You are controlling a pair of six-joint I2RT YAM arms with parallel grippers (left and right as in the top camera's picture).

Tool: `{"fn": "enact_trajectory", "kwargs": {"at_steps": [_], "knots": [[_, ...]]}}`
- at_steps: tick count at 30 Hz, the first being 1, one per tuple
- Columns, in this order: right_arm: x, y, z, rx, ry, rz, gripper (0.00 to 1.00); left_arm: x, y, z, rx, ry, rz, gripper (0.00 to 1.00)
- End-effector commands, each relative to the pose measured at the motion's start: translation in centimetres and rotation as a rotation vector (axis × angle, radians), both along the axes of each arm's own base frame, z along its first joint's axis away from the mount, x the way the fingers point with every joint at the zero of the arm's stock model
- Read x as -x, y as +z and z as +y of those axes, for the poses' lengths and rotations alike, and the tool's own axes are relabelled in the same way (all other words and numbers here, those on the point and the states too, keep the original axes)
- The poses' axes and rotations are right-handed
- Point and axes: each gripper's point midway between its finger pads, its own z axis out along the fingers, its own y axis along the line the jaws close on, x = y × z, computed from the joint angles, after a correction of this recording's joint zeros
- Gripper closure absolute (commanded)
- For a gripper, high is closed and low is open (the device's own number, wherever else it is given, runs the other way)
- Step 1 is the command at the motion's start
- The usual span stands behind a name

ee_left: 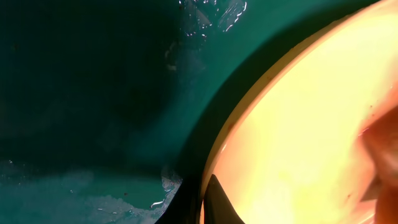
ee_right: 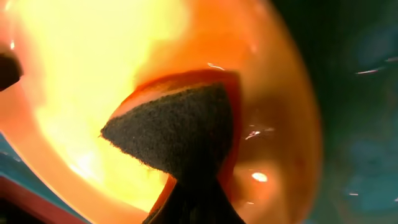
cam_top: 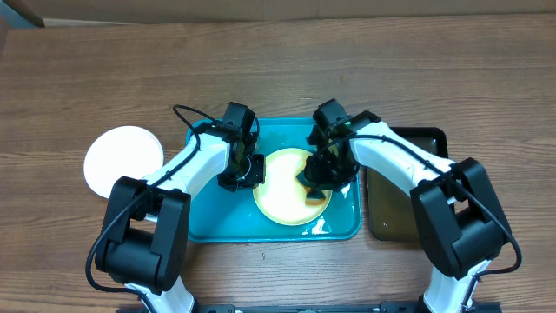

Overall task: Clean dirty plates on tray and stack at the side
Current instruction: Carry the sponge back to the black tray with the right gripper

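A pale yellow-green plate (cam_top: 282, 198) lies in the teal tray (cam_top: 217, 222). My left gripper (cam_top: 250, 171) is shut on the plate's left rim; in the left wrist view one finger (ee_left: 208, 202) lies over the rim of the plate (ee_left: 298, 137), with the wet tray floor (ee_left: 93, 93) beside it. My right gripper (cam_top: 320, 178) is shut on an orange sponge (cam_top: 314, 193) with a dark scrub face and presses it on the plate's right half. The right wrist view shows the gripper (ee_right: 193, 199), the sponge (ee_right: 177, 130), the plate (ee_right: 81, 74) and the tray (ee_right: 354, 93). A white plate (cam_top: 122, 159) sits on the table, left of the tray.
A narrower black tray (cam_top: 404, 187) lies right of the teal tray, under my right arm. Water drops glisten on the teal tray floor near its front right corner (cam_top: 317, 228). The wooden table (cam_top: 278, 69) stretches behind the trays.
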Motion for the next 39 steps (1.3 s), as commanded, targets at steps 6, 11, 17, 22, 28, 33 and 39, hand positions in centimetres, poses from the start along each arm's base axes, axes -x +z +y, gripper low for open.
{"fn": "enact_trajectory", "kwargs": {"at_steps": [6, 11, 17, 22, 28, 33, 39], "knots": [[-0.5, 2.6, 0.3, 0.007, 0.001, -0.098, 0.96, 0.7, -2.0, 2.5, -0.112, 0.030, 0.038, 0.96], [-4.3, 8.4, -4.3, 0.119, -0.150, -0.340, 0.96, 0.7, -2.0, 2.5, -0.112, 0.043, 0.040, 0.96], [-4.5, 9.0, -5.1, 0.070, -0.138, -0.333, 0.96, 0.5, -2.0, 2.4, -0.110, 0.047, 0.035, 0.96], [-3.1, 7.5, -2.6, 0.005, -0.072, -0.280, 0.96, 0.6, -2.0, 2.5, -0.111, 0.050, 0.039, 0.96], [-2.7, 5.0, -0.4, 0.015, -0.015, -0.256, 0.96, 0.7, -2.0, 2.5, -0.112, 0.050, 0.042, 0.96], [-3.6, 2.9, -0.4, 0.070, -0.011, -0.273, 0.96, 0.7, -2.0, 2.5, -0.113, 0.050, 0.043, 0.96], [-4.5, 1.1, -1.6, 0.157, -0.019, -0.294, 0.96, 0.7, -2.0, 2.5, -0.113, 0.050, 0.044, 0.96]]}}
